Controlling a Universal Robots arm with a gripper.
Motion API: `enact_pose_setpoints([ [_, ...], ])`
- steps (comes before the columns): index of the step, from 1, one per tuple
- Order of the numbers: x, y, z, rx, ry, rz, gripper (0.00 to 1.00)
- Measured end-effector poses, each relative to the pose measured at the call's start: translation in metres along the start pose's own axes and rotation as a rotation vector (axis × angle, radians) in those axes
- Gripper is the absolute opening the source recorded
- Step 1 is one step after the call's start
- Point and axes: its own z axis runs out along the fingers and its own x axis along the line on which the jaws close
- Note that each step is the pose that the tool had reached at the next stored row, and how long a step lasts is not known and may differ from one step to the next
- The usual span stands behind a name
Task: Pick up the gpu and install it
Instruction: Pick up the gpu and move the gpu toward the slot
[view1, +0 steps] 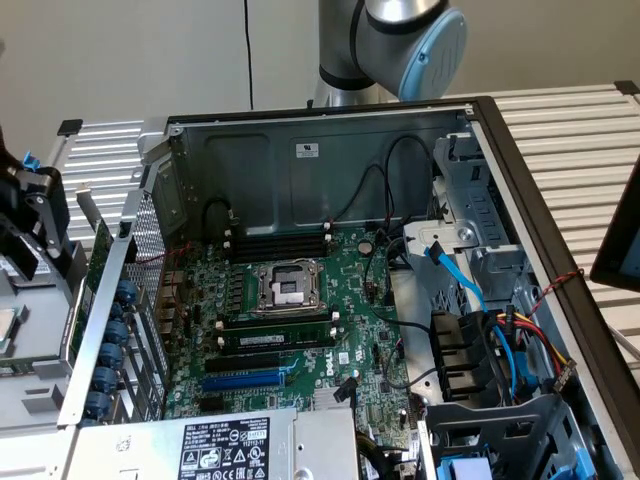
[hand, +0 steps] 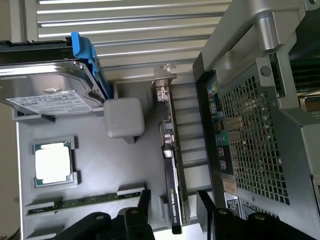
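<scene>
The gpu (hand: 170, 165) stands on edge in a slot of a grey parts tray (hand: 100, 150), just outside the computer case's rear panel (hand: 250, 130). It is a green card with a black shroud, and its silver end bracket (hand: 163, 82) is at the end away from me. My gripper (hand: 174, 212) is open and still above the card's near end, with its black fingers not yet down on either side of it. In the exterior view the gpu (view1: 100, 252) shows as a thin green strip left of the case, beside my gripper (view1: 45, 235).
The tray also holds a hard drive in a blue bracket (hand: 50, 85), a grey block (hand: 124, 117), a CPU (hand: 52, 162) and a memory stick (hand: 85, 202). The open case shows the motherboard (view1: 300, 300), its blue slot (view1: 245, 380), a power supply (view1: 230, 445) and cables (view1: 480, 320).
</scene>
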Motion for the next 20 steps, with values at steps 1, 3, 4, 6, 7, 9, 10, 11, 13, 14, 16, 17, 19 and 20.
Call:
enact_pose_setpoints([
  [1,0.0,-0.0003,0.0014,-0.0037,0.0007,0.001,0.45],
  [3,0.001,-0.0008,0.0049,-0.0079,0.0011,0.001,0.51],
  [4,0.001,-0.0011,0.0066,-0.0087,0.0013,0.001,0.51],
  [6,0.001,-0.0017,0.0101,-0.0106,0.0014,0.002,0.51],
  [7,0.001,-0.002,0.0115,-0.0118,0.0008,0.002,0.51],
  [9,0.002,-0.0025,0.0146,-0.0149,0.0004,0.002,0.51],
  [10,0.002,-0.0029,0.0163,-0.017,0.0006,0.002,0.51],
  [11,0.002,-0.0036,0.0173,-0.0195,0.0013,0.001,0.51],
  [13,0.002,-0.0044,0.0197,-0.0247,0.0025,-0.003,0.51],
  [14,0.002,-0.0046,0.0208,-0.0264,0.0033,-0.007,0.51],
  [16,0.003,-0.0051,0.0233,-0.0298,0.005,-0.014,0.51],
  [17,0.003,-0.0053,0.0245,-0.0312,0.006,-0.019,0.51],
  [19,0.003,-0.0054,0.025,-0.0344,0.0107,-0.044,0.51],
  [20,0.003,-0.0054,0.0253,-0.0366,0.014,-0.062,0.51],
])
